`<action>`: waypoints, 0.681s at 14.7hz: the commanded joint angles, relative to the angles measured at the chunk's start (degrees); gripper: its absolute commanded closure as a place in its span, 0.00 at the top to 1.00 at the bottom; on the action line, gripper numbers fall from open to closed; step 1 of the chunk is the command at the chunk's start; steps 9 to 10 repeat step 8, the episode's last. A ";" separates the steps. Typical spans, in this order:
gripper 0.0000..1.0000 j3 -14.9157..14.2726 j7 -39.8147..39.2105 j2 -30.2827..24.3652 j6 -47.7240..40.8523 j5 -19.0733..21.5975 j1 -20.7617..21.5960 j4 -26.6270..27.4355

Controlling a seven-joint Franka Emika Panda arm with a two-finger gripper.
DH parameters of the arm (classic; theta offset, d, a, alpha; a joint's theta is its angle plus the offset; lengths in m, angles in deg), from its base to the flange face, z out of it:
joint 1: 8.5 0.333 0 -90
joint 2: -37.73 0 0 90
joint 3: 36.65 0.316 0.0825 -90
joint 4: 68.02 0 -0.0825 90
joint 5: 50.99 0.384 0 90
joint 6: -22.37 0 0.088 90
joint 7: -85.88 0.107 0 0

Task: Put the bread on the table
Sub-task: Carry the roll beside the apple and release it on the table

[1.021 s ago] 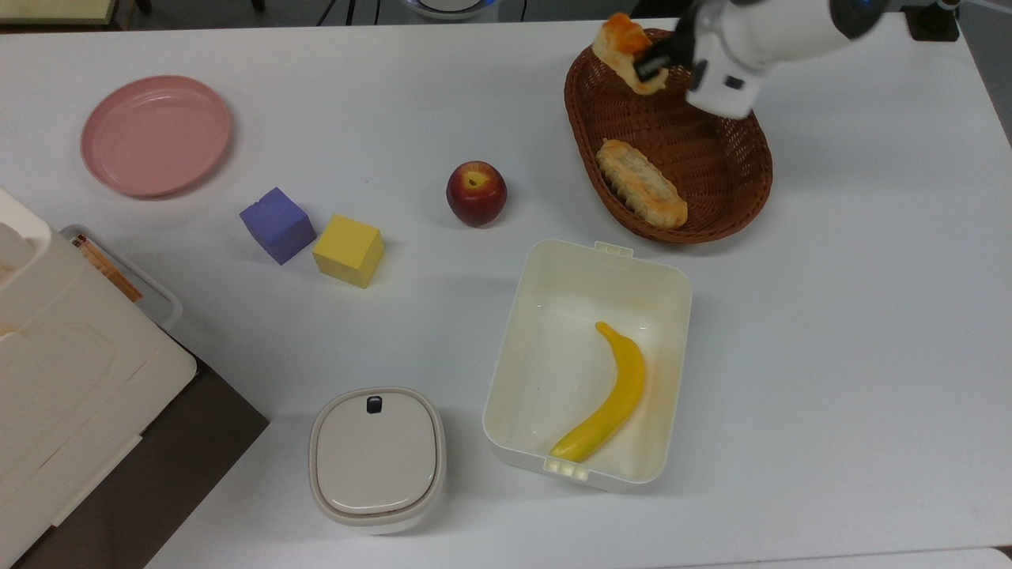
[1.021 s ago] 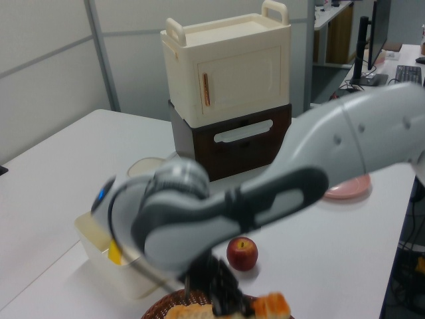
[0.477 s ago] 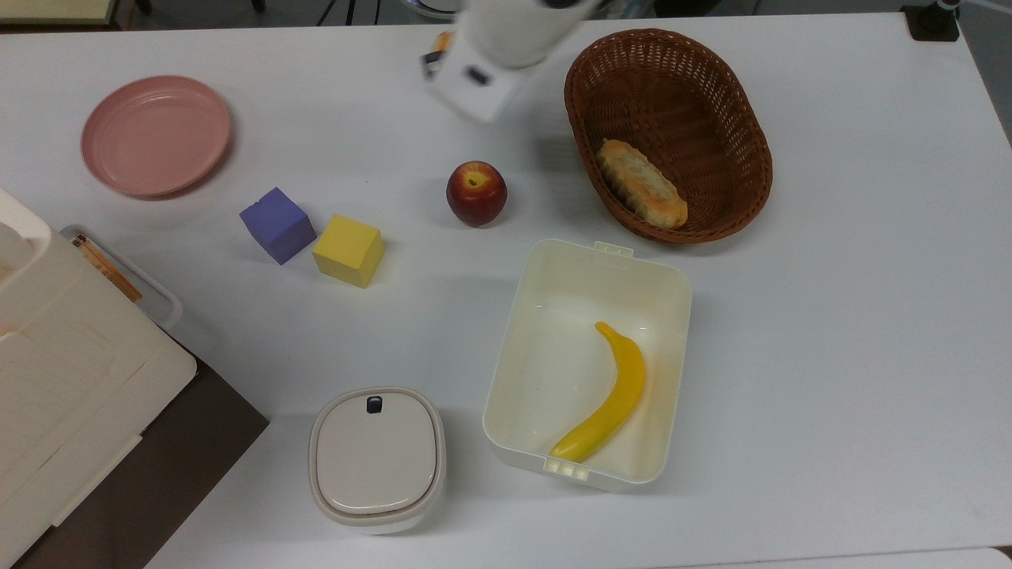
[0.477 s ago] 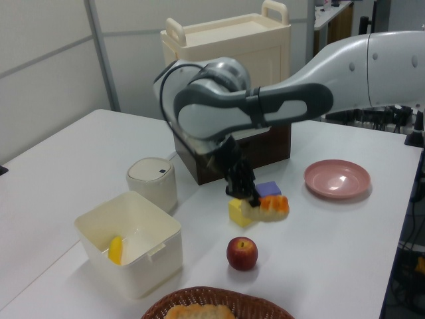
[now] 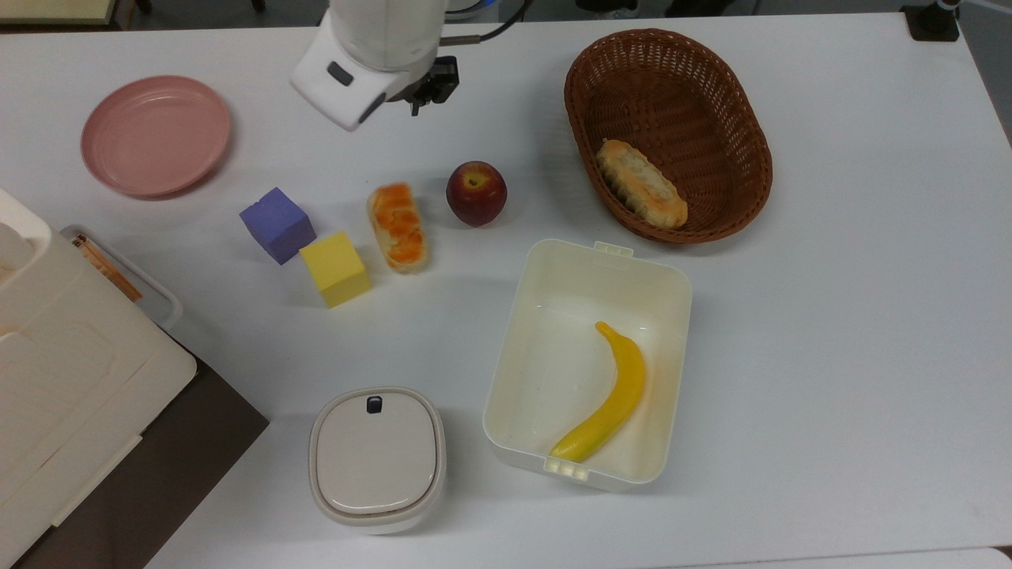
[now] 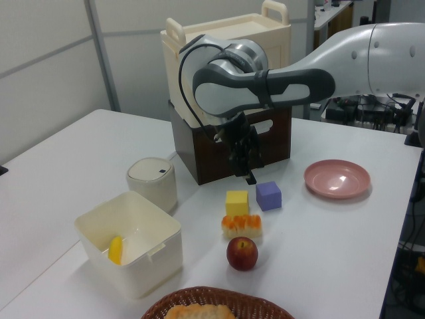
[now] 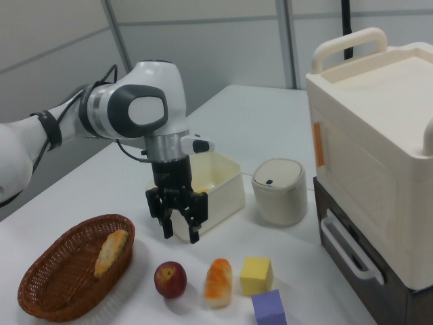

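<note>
With the bread (image 5: pixel 397 227) lying flat on the table (image 5: pixel 830 316), glazed top up, the job looks as good as done. It sits between the apple (image 5: pixel 476 193) and the yellow cube (image 5: pixel 335 268), close to both; in the top view a thin strip of white shows on either side, so it seems to touch neither. That's a sensible spot: open tabletop, well apart from the basket (image 5: pixel 743 118), where the paler loaf (image 5: pixel 641 183) rests. No rolling risk that I can see, since it lies on its long flat base.

Now the gripper (image 7: pixel 178 227). It hangs above the table, clear of the bread, with nothing in it. In the right view the two fingers (image 7: pixel 195 227) stand apart with a plain gap between them, pointing down, touching nothing. In the left view the gripper (image 6: pixel 247 174) hovers above and behind the purple cube (image 6: pixel 268 195) and the yellow one, higher than the bread and the apple. My read: the release is made, and only a retreat is left.
</note>
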 commanded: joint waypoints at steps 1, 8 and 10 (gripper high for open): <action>1.00 0.16 0.74 -1.22 0.53 -0.76 -0.84 -2.09; 1.00 -0.28 -0.22 -4.30 6.76 -0.05 -5.49 -2.54; 1.00 -0.28 -0.22 -4.30 6.76 -0.05 -5.49 -2.54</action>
